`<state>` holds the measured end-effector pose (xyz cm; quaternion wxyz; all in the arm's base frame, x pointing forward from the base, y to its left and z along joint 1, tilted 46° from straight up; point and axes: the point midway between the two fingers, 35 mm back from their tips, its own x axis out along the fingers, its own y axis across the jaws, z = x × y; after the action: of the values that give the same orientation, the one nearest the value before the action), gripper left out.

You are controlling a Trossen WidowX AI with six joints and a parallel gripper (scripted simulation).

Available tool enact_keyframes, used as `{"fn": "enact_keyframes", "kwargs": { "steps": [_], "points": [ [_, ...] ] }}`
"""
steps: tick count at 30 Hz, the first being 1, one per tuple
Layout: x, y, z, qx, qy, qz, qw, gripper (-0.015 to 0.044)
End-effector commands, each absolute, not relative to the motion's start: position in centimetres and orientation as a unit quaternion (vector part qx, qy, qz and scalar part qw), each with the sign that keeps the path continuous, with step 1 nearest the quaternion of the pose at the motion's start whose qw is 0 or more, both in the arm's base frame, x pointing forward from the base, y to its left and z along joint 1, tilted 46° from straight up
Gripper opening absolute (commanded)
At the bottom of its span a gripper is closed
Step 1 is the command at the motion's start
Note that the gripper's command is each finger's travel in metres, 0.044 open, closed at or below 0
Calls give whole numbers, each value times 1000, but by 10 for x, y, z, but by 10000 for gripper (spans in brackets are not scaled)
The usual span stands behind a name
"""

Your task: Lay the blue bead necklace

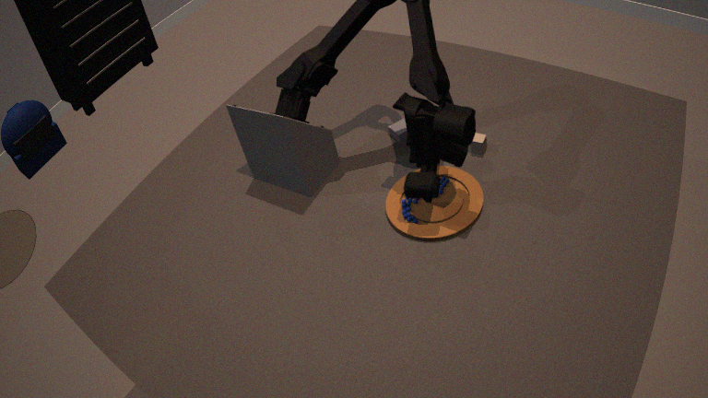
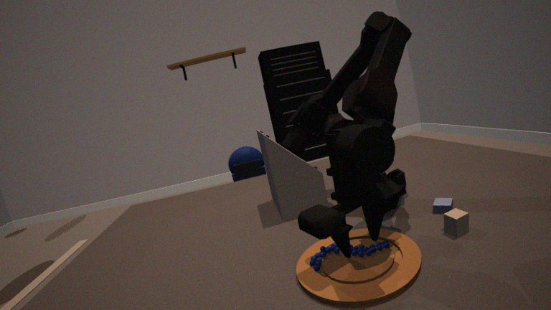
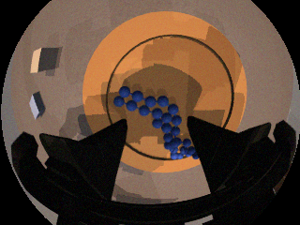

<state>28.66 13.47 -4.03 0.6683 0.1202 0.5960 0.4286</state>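
The blue bead necklace (image 1: 406, 209) (image 2: 316, 261) (image 3: 166, 118) lies as a bunched, roughly double strand on the round orange bead board (image 1: 474, 205) (image 2: 411, 265) (image 3: 94, 77). In the wrist view it runs from the groove's left side over the inner disc to the lower right, where the right finger hides its end. Most of the groove shows no beads. My gripper (image 2: 361, 247) (image 3: 157, 122) is open, fingers partly apart, pointing down low over the board. In the wrist view, some beads lie between and just ahead of the fingertips. The top view hides the middle of the strand behind a finger.
A beige block (image 1: 478, 141) (image 2: 456, 223) (image 3: 35, 60) and a bluish block (image 2: 443, 204) (image 3: 37, 105) stand beside the board. A grey block (image 1: 397, 128) shows partly behind the arm. An upright grey panel (image 1: 292, 156) (image 2: 292, 184) stands by the arm's base.
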Motion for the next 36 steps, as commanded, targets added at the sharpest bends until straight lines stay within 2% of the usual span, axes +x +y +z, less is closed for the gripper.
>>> {"fn": "enact_keyframes", "kwargs": {
  "steps": [1, 6, 13, 36],
  "points": [
    [287, 134, -40, 120, 596, 429, 669, 179],
    [287, 134, -40, 120, 596, 429, 669, 48],
    [287, 134, -40, 120, 596, 429, 669, 1],
    [287, 134, -40, 120, 596, 429, 669, 0]
  ]
}}
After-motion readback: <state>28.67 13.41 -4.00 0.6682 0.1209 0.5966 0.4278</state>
